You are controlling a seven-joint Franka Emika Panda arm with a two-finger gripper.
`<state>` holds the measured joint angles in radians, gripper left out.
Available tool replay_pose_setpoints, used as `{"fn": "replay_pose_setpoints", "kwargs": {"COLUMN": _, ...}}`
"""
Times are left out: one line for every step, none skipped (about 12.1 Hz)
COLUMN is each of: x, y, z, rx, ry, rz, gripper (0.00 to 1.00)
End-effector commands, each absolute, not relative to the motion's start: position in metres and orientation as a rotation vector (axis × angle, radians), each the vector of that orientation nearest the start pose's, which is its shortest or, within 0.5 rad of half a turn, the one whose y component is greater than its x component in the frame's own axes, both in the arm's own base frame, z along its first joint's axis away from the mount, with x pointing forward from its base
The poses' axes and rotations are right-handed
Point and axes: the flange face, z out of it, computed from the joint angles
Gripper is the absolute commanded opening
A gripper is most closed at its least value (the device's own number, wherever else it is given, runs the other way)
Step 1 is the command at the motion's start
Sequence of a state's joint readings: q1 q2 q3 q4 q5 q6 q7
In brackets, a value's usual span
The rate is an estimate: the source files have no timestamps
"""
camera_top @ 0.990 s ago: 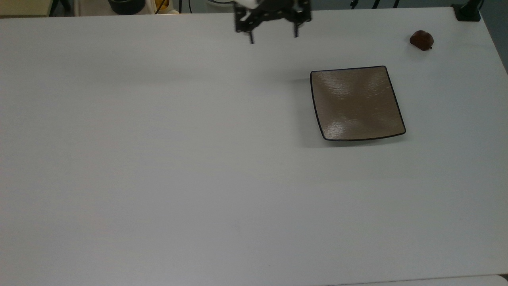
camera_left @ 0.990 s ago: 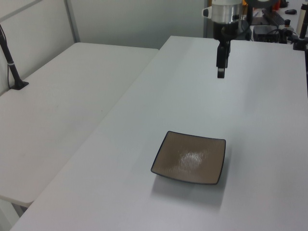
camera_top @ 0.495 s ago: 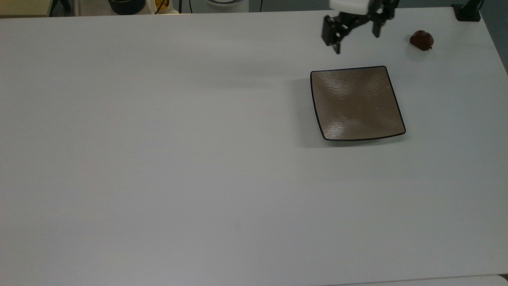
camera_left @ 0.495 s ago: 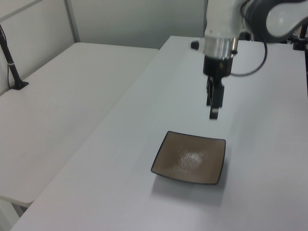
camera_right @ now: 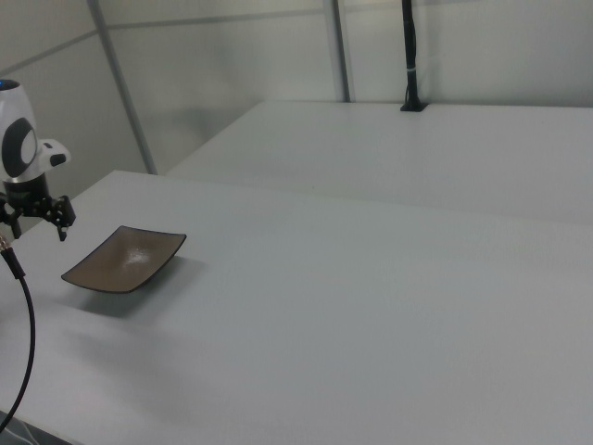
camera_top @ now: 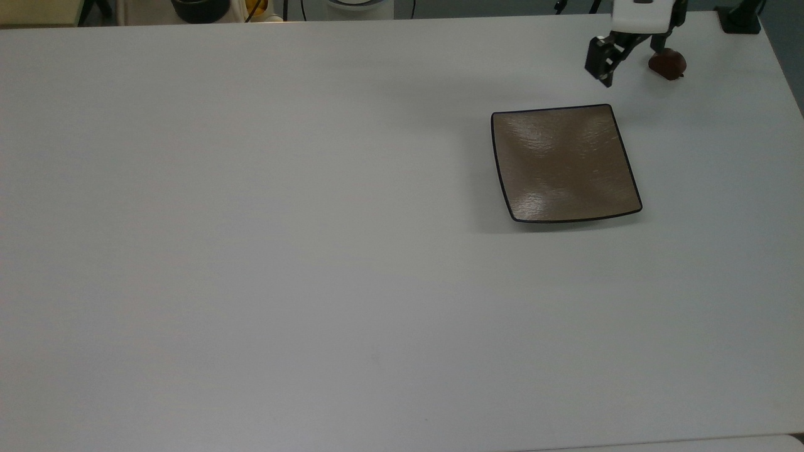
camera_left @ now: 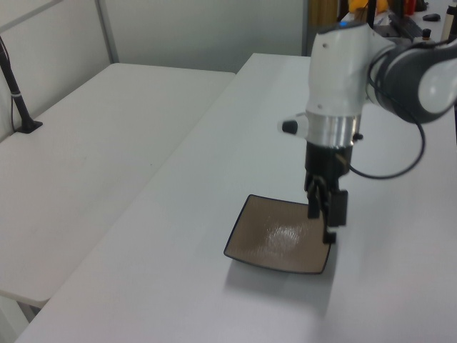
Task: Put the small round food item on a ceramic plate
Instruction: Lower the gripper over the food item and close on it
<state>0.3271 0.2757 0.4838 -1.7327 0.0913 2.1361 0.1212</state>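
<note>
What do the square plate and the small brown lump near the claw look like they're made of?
The square plate looks like glazed ceramic: a glossy brownish-tan surface with rippled highlights and a thin dark rim. The small brown lump looks smooth and slightly shiny, reddish-brown; whether it is real food or plastic can't be told. Both lie on a matte white table.

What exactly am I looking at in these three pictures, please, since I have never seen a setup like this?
It is a robot arm, white and grey, working over a white table. At its end is a black two-fingered claw for picking things up. The three pictures show one moment from three cameras: one looks down from above, the other two look across the table from either side. On the table lie a square brown plate and a small reddish-brown lump of food. In the top view the claw is open, right beside the lump and holding nothing; the plate has nothing on it.
</note>
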Motion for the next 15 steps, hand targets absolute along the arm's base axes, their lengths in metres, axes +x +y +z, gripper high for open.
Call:
{"fn": "replay_pose_setpoints", "kwargs": {"x": 0.432, "y": 0.492, "z": 0.432, "rx": -2.723, "ry": -1.009, "rz": -0.052, "gripper": 1.0}}
{"fn": "replay_pose_setpoints", "kwargs": {"x": 0.423, "y": 0.501, "z": 0.428, "rx": -2.718, "ry": -1.046, "rz": -0.048, "gripper": 1.0}}
{"fn": "replay_pose_setpoints", "kwargs": {"x": 0.416, "y": 0.509, "z": 0.42, "rx": -2.713, "ry": -1.074, "rz": -0.043, "gripper": 1.0}}
{"fn": "replay_pose_setpoints", "kwargs": {"x": 0.402, "y": 0.526, "z": 0.414, "rx": -2.69, "ry": -1.131, "rz": -0.077, "gripper": 1.0}}
{"fn": "replay_pose_setpoints", "kwargs": {"x": 0.392, "y": 0.538, "z": 0.402, "rx": -2.698, "ry": -1.149, "rz": -0.087, "gripper": 1.0}}
{"fn": "replay_pose_setpoints", "kwargs": {"x": 0.378, "y": 0.551, "z": 0.392, "rx": -2.706, "ry": -1.176, "rz": -0.114, "gripper": 1.0}}
{"fn": "replay_pose_setpoints", "kwargs": {"x": 0.369, "y": 0.563, "z": 0.385, "rx": -2.697, "ry": -1.177, "rz": -0.149, "gripper": 1.0}}
{"fn": "replay_pose_setpoints", "kwargs": {"x": 0.362, "y": 0.57, "z": 0.38, "rx": -2.69, "ry": -1.186, "rz": -0.151, "gripper": 1.0}}
{"fn": "replay_pose_setpoints", "kwargs": {"x": 0.348, "y": 0.579, "z": 0.376, "rx": -2.679, "ry": -1.224, "rz": -0.152, "gripper": 1.0}}
{"fn": "replay_pose_setpoints", "kwargs": {"x": 0.342, "y": 0.584, "z": 0.369, "rx": -2.684, "ry": -1.234, "rz": -0.143, "gripper": 1.0}}
{"fn": "replay_pose_setpoints", "kwargs": {"x": 0.332, "y": 0.591, "z": 0.354, "rx": -2.694, "ry": -1.255, "rz": -0.128, "gripper": 1.0}}
{"fn": "replay_pose_setpoints", "kwargs": {"x": 0.323, "y": 0.6, "z": 0.339, "rx": -2.712, "ry": -1.277, "rz": -0.13, "gripper": 1.0}}
{"fn": "replay_pose_setpoints", "kwargs": {"x": 0.327, "y": 0.608, "z": 0.325, "rx": -2.742, "ry": -1.259, "rz": -0.152, "gripper": 1.0}}
{"fn": "replay_pose_setpoints", "kwargs": {"x": 0.328, "y": 0.61, "z": 0.316, "rx": -2.768, "ry": -1.252, "rz": -0.168, "gripper": 1.0}}
{"fn": "replay_pose_setpoints", "kwargs": {"x": 0.328, "y": 0.61, "z": 0.313, "rx": -2.788, "ry": -1.248, "rz": -0.198, "gripper": 0.93}}
